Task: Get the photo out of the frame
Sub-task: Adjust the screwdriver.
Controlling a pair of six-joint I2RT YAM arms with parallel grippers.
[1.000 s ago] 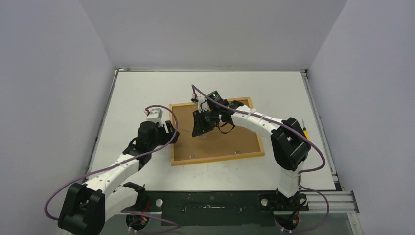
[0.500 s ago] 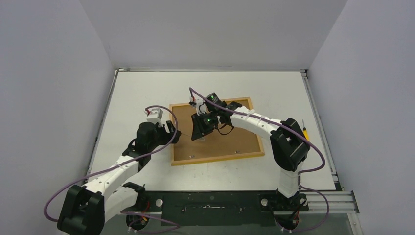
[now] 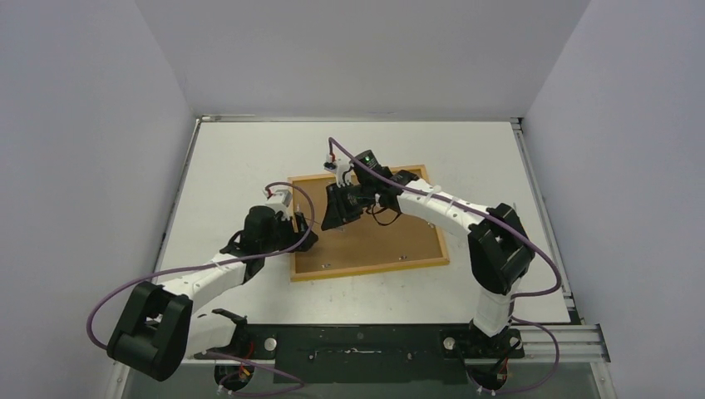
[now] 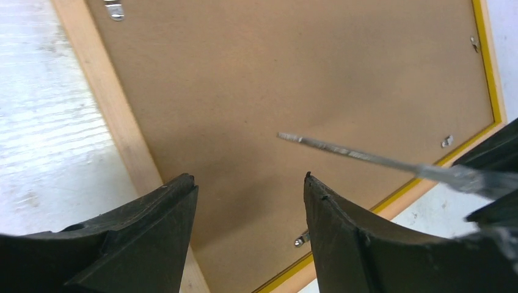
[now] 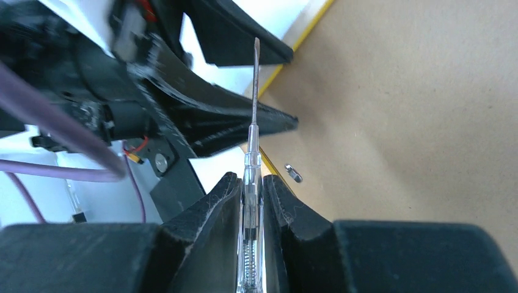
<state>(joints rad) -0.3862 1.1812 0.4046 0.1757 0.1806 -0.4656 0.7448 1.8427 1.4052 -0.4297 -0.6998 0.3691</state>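
Observation:
The frame [image 3: 391,241] lies face down on the table, its brown fibreboard backing [image 4: 275,73] up, with a wood rim and a thin yellow edge. The photo is hidden under the backing. My left gripper [image 3: 298,223] is open and empty above the frame's left rim [image 4: 250,177]. My right gripper [image 3: 331,220] is shut on a clear-handled screwdriver [image 5: 252,122], whose thin metal shaft [image 4: 342,151] points at the left gripper, just above the backing. The black left fingers [image 5: 244,119] show beyond the shaft tip.
Small metal tabs sit along the backing's edges [image 4: 114,9] [image 4: 448,141] [image 4: 299,239] [image 5: 293,173]. Purple cables loop from both arms. White walls close in the table on the left, back and right.
My left arm has shifted slightly right and down, its open gripper still over the frame's left rim. My right gripper has shifted slightly left with the screwdriver.

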